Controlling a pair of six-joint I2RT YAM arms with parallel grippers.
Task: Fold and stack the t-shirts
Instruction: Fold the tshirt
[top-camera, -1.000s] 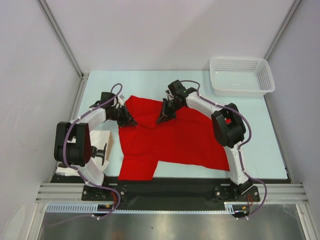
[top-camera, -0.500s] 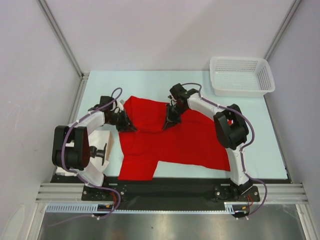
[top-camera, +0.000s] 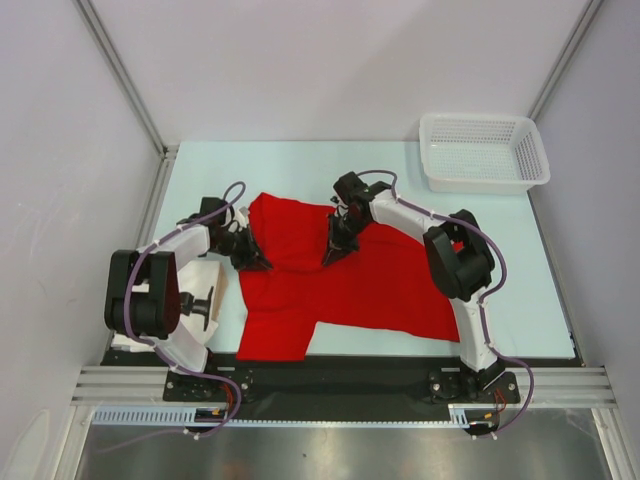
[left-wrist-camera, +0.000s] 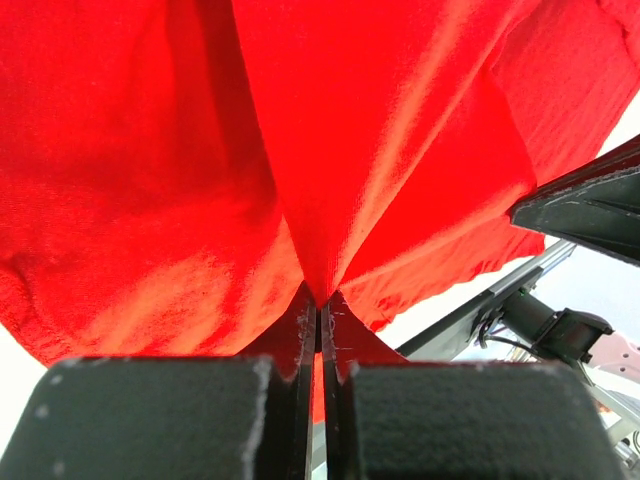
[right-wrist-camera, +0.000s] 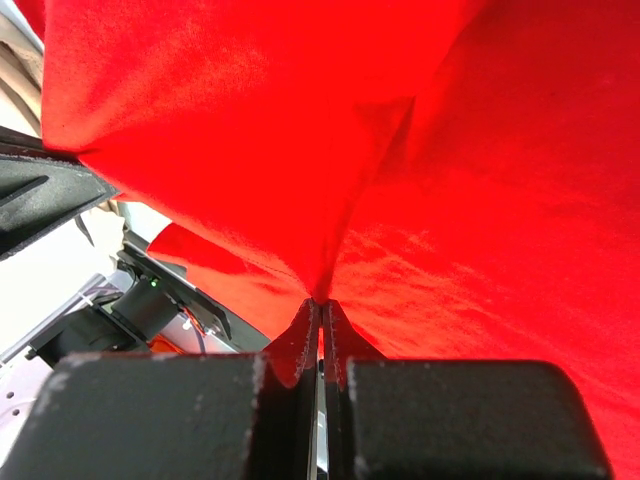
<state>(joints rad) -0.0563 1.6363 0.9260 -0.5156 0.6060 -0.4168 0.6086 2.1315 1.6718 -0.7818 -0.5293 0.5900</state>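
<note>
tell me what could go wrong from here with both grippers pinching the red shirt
1. The left gripper and right gripper are each shut on only a small peak of the t-shirt, so the cloth may slip out mid-fold.
2. The near sleeve lies right at the near edge of the table. An uneven pull could drag it off or bunch up the fold.

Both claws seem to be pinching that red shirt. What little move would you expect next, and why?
Probably both grippers open together and let the pinched cloth down close to where it is now. The left gripper and right gripper are each shut on the red t-shirt. Cloth tents up from their closed tips, while the near part lies flat on the table.
</note>
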